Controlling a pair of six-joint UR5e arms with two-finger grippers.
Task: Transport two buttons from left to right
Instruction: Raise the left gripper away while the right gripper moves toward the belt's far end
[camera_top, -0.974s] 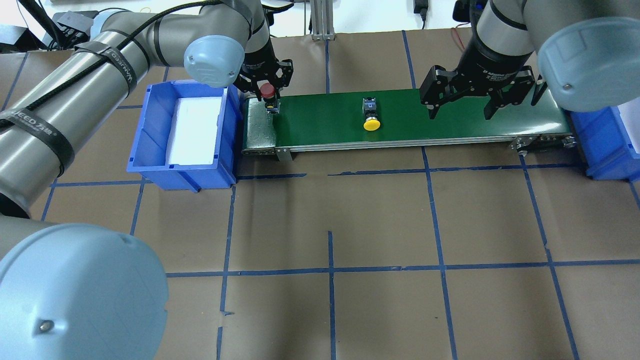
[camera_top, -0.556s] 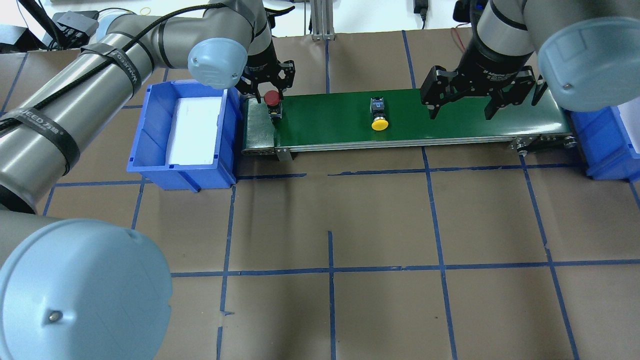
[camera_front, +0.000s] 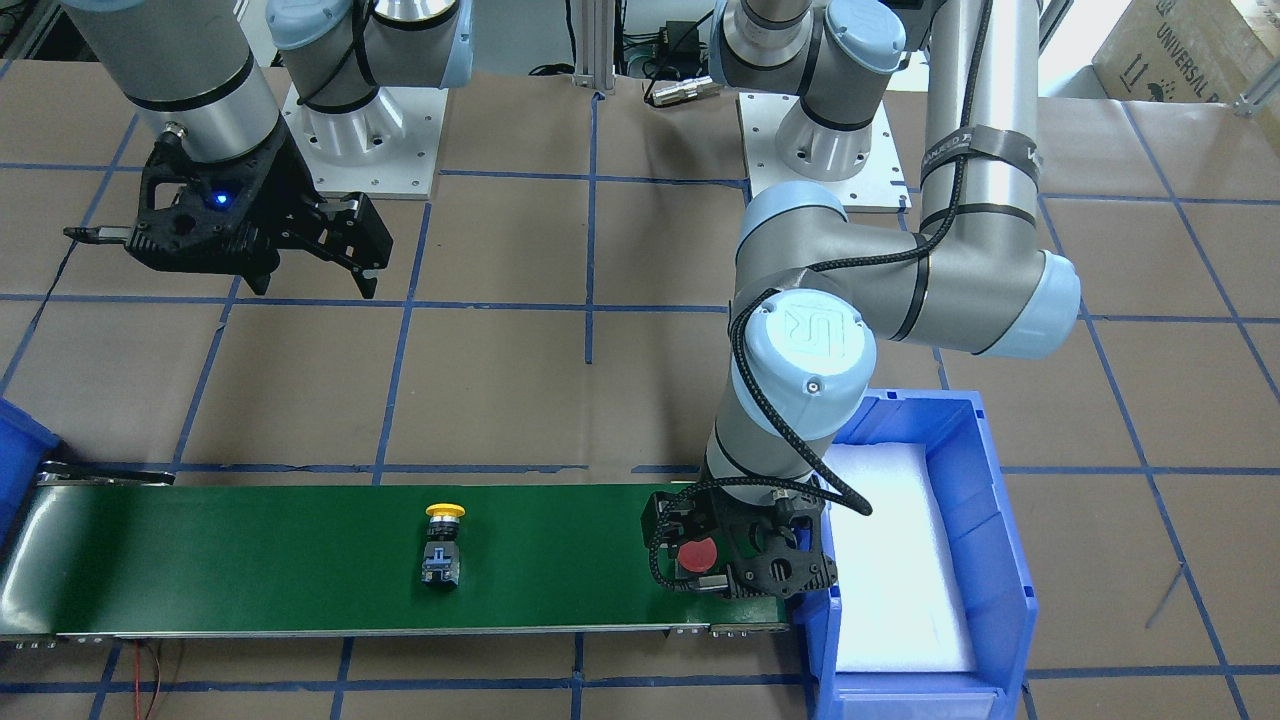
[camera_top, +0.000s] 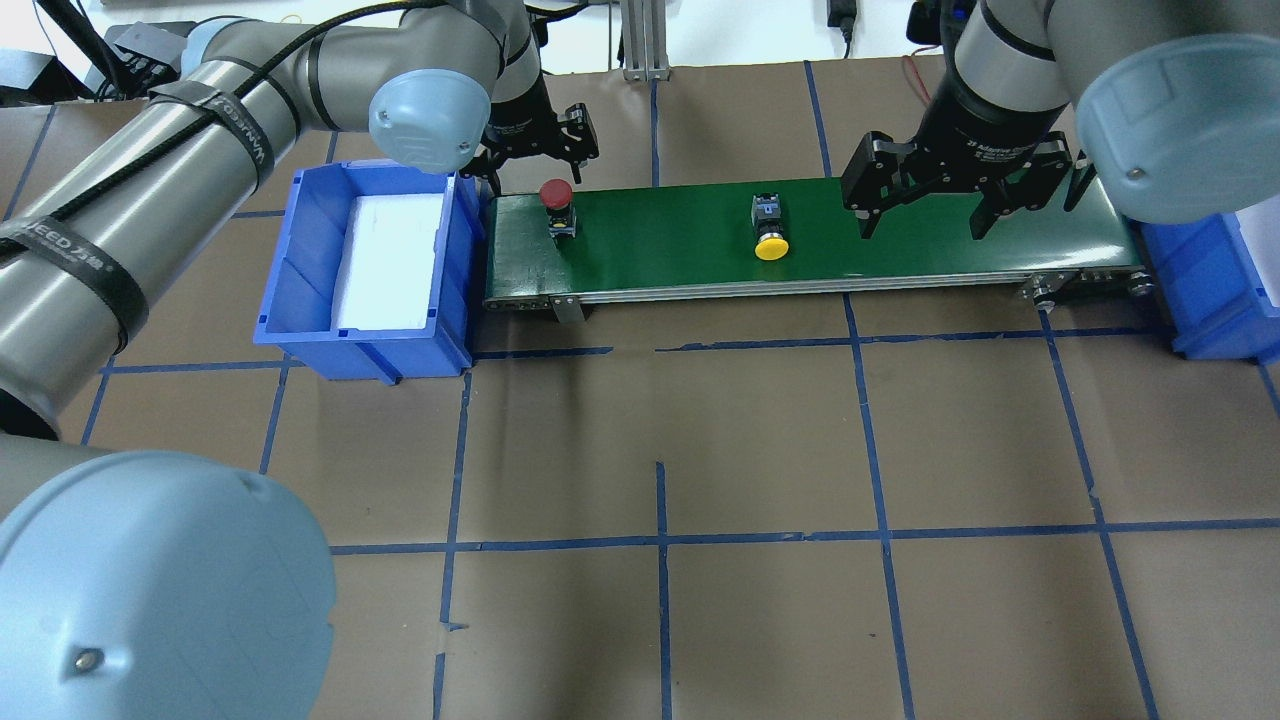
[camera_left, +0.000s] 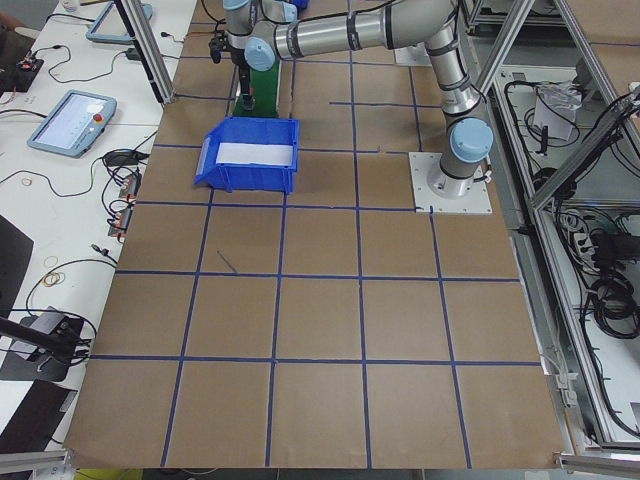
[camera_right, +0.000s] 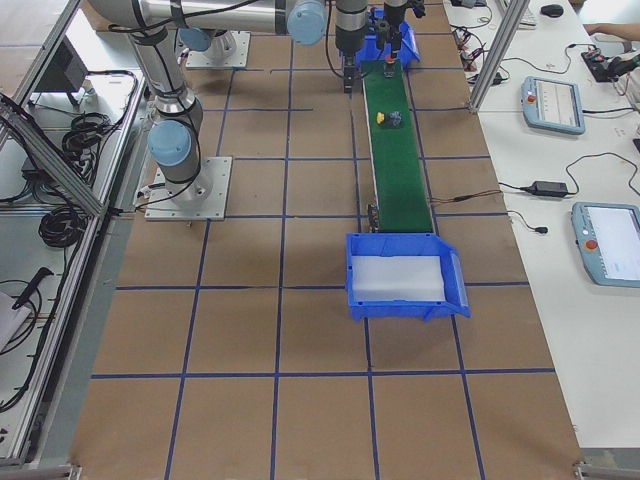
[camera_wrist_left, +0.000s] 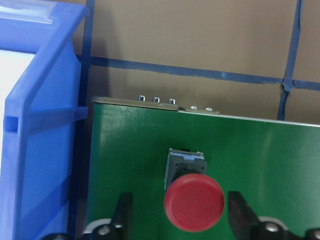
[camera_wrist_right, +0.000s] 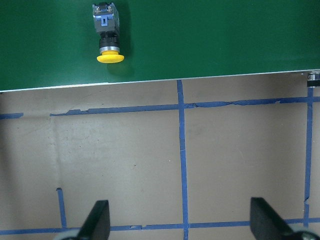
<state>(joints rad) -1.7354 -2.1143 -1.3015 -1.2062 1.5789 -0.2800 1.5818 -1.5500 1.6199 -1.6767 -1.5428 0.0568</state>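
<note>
Lift the left tool (camera_wrist_left: 180, 197), released and spread around the red button (camera_top: 557, 205) at the green belt's (camera_top: 660, 245) left end, straight up clear of the cap, leaving the yellow button (camera_top: 768, 228) mid-belt for the likewise unclenched right tool (camera_top: 922, 225) at the far end.

Bare green belt (camera_top: 660, 230) is left between the red-capped button (camera_top: 556, 193) and the yellow-capped button (camera_top: 770, 245). The belt's left end is hemmed by the blue bin (camera_top: 300, 270) beside it and the spread left pincer (camera_top: 535, 160) overhead. The spread right pincer (camera_top: 922, 225) is held raised near its right part.
</note>
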